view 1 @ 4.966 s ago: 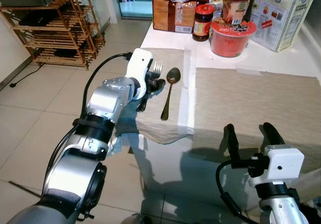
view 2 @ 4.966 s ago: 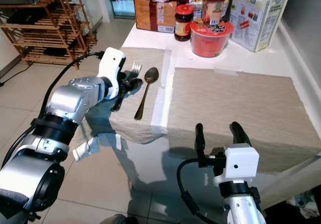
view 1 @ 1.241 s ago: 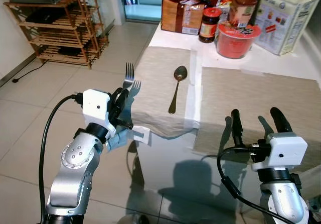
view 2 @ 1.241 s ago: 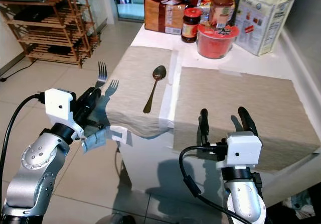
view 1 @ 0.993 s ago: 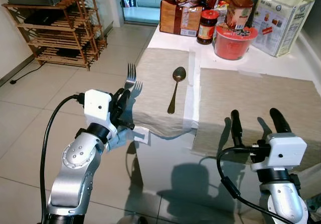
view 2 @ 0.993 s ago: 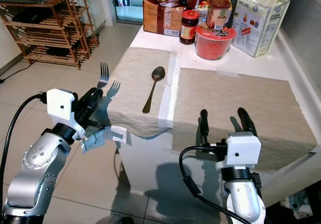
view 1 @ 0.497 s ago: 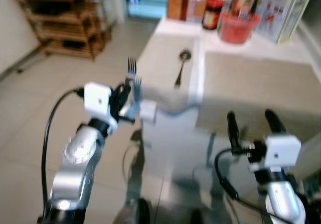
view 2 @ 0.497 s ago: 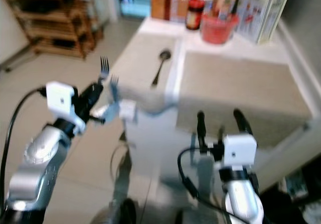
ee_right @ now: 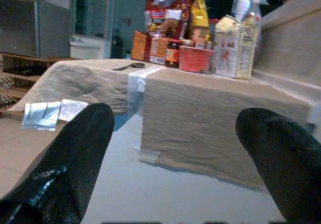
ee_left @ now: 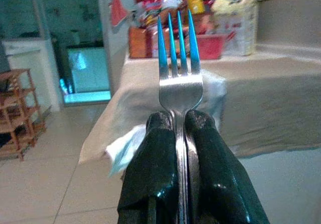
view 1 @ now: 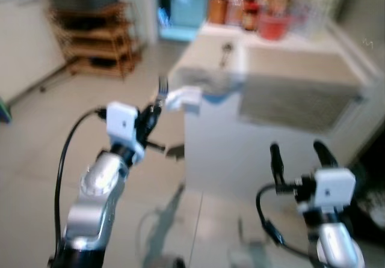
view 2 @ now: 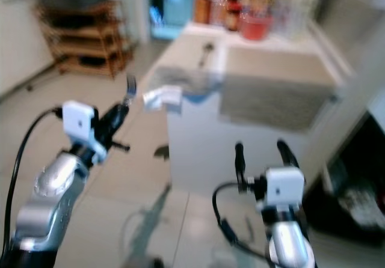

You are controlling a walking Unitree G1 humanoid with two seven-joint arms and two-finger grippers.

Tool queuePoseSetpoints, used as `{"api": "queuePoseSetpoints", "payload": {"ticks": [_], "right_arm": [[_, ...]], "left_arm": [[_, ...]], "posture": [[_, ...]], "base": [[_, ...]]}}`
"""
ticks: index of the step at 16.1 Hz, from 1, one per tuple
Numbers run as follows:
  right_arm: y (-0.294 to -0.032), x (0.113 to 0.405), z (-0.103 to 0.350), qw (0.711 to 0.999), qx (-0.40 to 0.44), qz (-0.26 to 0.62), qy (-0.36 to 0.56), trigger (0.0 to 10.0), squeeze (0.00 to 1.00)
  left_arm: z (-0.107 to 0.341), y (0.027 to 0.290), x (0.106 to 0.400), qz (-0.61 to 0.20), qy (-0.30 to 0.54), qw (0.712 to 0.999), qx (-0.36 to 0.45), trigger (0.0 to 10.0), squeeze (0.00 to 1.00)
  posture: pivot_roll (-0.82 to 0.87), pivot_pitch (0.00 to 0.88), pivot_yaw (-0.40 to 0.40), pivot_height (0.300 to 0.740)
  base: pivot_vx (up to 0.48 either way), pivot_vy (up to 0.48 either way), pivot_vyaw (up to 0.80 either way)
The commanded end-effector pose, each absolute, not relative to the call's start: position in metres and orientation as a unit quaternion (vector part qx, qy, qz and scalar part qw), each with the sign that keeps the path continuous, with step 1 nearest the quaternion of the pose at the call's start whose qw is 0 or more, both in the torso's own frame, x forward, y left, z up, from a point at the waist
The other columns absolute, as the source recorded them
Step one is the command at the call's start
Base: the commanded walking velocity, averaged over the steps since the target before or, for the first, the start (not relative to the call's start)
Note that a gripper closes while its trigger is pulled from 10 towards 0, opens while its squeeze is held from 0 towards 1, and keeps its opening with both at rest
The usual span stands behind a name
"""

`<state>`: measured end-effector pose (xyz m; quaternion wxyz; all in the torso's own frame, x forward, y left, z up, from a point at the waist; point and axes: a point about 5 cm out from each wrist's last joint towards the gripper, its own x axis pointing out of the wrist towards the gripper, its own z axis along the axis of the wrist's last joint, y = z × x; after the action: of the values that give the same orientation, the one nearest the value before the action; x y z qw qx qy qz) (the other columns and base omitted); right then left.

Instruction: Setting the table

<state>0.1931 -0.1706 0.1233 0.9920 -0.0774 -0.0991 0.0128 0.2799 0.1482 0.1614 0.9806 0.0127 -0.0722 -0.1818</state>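
My left gripper (ee_left: 179, 117) is shut on a silver fork (ee_left: 179, 78), held about level with its tines pointing forward, out over the floor to the left of the table. In the blurred head view the fork (view 1: 161, 88) points forward from that gripper (view 1: 151, 110). A spoon (ee_right: 125, 67) lies on the left beige placemat (ee_right: 85, 78) on the white table (view 1: 222, 142). A second, larger placemat (view 1: 301, 76) covers the right part. My right gripper (view 1: 298, 154) is open in front of the table, its fingers (ee_right: 75, 148) wide apart with nothing between them.
Food packages, jars and a red bowl (view 1: 274, 26) crowd the table's far end. A wooden shelf rack (view 1: 96, 36) stands at the back left. A white tag (view 1: 183, 97) hangs off the left mat's near corner. Tiled floor (view 1: 198, 220) lies between me and the table.
The whole picture has shifted and blurred: the camera has drawn back and the table now sits farther off. The left gripper, earlier at the mat beside the spoon, now holds the fork off the table.
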Motion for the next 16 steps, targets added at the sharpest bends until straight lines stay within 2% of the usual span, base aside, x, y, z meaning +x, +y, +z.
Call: {"api": "queuePoseSetpoints", "payload": {"ticks": [1, 4, 5, 16], "right_arm": [[-0.1729, 0.1951, 0.1248, 0.992, -0.08, 0.007, -0.101, 10.0, 0.0], [-0.1723, 0.195, 0.1242, 0.992, -0.08, 0.008, -0.098, 10.0, 0.0], [-0.1727, 0.195, 0.1239, 0.992, -0.082, 0.007, -0.097, 10.0, 0.0], [-0.1712, 0.2008, 0.1208, 0.993, -0.083, 0.019, -0.085, 10.0, 0.0]], "left_arm": [[0.1676, 0.1463, 0.2837, -0.184, -0.085, 0.979, 0.017, 0.0, 0.0], [0.17, 0.145, 0.2851, -0.188, -0.089, 0.978, 0.015, 0.0, 0.0], [0.1702, 0.1442, 0.2848, -0.19, -0.089, 0.978, 0.012, 0.0, 0.0], [0.1684, 0.143, 0.2888, -0.181, -0.082, 0.98, 0.003, 0.0, 0.0]], "posture": [[-0.14, 0.009, 0.048, 0.727], [-0.14, 0.014, 0.049, 0.727], [-0.14, 0.018, 0.046, 0.74], [-0.12, 0.022, 0.024, 0.74]], "base": [[0.0, -0.458, 0.0], [0.0, 0.0, 0.0], [0.0, 0.0, 0.0], [0.0, 0.0, 0.0]]}}
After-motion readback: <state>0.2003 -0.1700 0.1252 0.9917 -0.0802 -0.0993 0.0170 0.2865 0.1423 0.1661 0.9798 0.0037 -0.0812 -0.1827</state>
